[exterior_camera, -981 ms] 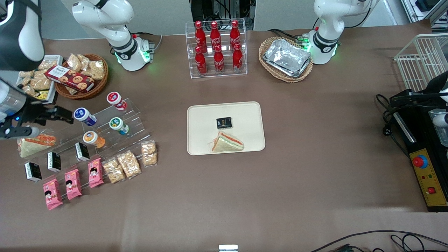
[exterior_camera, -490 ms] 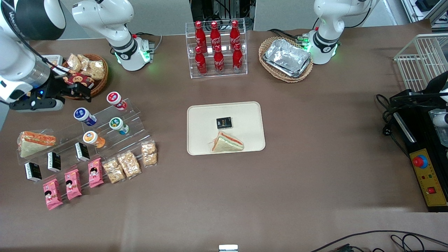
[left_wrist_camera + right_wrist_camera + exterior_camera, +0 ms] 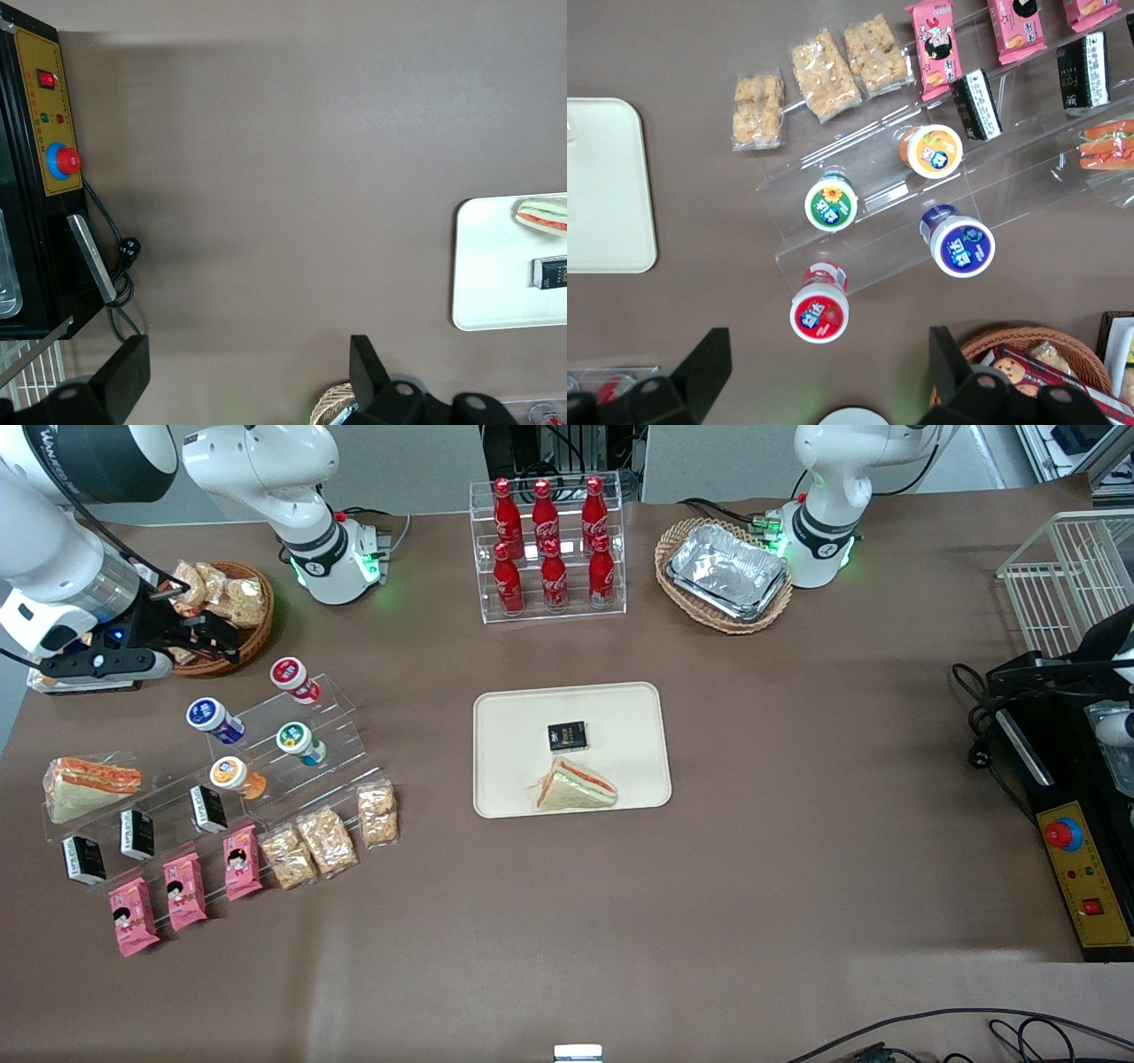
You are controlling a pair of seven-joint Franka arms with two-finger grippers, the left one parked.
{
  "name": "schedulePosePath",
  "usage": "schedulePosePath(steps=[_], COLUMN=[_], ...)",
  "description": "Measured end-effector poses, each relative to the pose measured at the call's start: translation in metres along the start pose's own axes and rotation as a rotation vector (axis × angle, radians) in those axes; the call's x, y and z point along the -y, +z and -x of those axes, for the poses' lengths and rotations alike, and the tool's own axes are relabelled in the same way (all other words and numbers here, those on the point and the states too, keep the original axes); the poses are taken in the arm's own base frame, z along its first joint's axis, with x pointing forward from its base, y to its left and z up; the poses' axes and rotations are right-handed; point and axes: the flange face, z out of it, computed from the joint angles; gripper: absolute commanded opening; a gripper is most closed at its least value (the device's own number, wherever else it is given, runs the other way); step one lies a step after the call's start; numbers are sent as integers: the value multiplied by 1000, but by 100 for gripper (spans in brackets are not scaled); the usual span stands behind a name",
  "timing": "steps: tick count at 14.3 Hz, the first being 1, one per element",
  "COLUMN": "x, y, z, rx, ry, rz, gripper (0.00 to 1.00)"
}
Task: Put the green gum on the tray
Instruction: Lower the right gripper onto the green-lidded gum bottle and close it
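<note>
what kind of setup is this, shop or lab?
Likely a lab mock-up of a snack shop: gum bottles, including the green gum, on clear acrylic steps, a cola rack, a serving tray. The open claw hangs beside a snack basket.

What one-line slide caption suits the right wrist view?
Open gripper hovers behind the green gum on its clear stand, tray waiting nearby.

I see the green gum (image 3: 299,741) (image 3: 831,202), a small bottle with a white-rimmed green lid, standing on a step of the clear stand toward the working arm's end of the tabletop. The tray (image 3: 631,717) (image 3: 607,186), flat cream-beige with rounded corners, lies mid-table, well apart from it. My gripper (image 3: 208,638) hovers farther back, fingers spread, empty.
</note>
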Motion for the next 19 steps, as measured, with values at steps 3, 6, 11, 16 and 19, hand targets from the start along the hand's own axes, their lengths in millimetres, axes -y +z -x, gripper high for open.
schedulePosePath(steps=[3, 6, 11, 16, 19], x=[2, 10, 11, 11, 11], y=[25, 70, 146, 197, 215], z=[-4, -8, -21, -25, -26], rx=[-23, -49, -38, -54, -66], ry=[-4, -20, -21, -21, -20], rz=[-1, -1, 2, 4, 4], gripper=[100, 99, 99, 99, 99])
